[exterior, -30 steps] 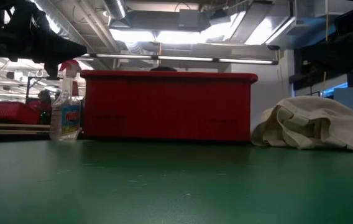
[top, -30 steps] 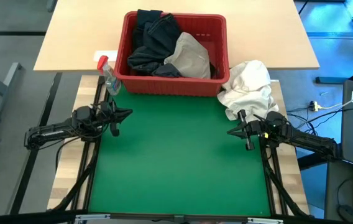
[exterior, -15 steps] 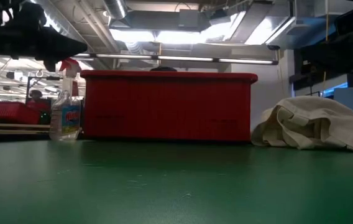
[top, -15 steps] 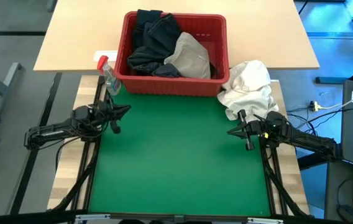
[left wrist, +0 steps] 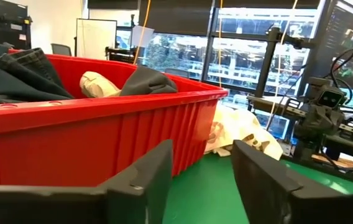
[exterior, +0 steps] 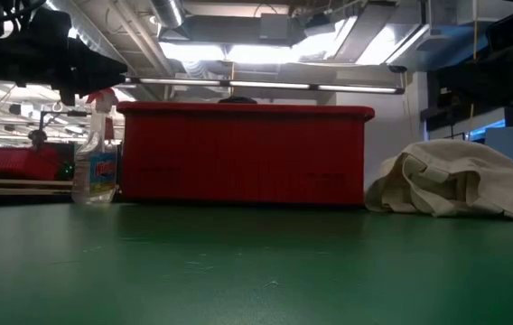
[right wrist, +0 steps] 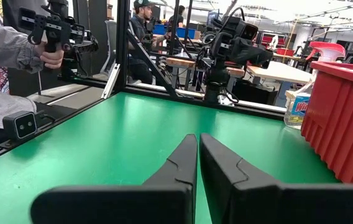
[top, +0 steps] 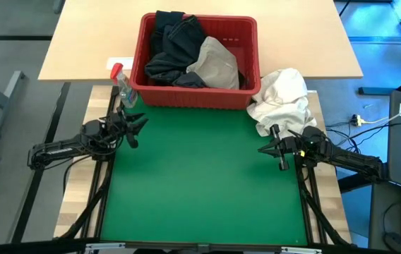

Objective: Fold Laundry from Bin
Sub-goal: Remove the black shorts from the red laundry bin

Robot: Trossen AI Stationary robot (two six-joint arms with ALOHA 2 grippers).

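The red bin (top: 200, 97) stands at the green mat's far edge, with black laundry (top: 172, 44) and a khaki garment (top: 219, 62) heaped inside; a black piece hangs over the far rim. My left gripper (top: 142, 121) hovers open above the mat's left edge, pointing level toward the bin's wall (left wrist: 89, 146), with nothing between its fingers (left wrist: 142, 180). Above the mat's right edge hovers my right gripper (top: 260, 149), pointing toward the left; it is shut (right wrist: 198, 163) and holds nothing.
A white cloth bundle (top: 282, 95) lies at the bin's right near corner. A clear spray bottle with a red top (top: 124, 88) stands at its left near corner. The green mat (top: 200, 183) lies between the arms. A person (right wrist: 2, 56) shows beyond the table's left edge.
My left gripper has opened and its wrist has swung a little toward the bin while the arm stays in place. The right arm, the bin and the laundry have kept still.
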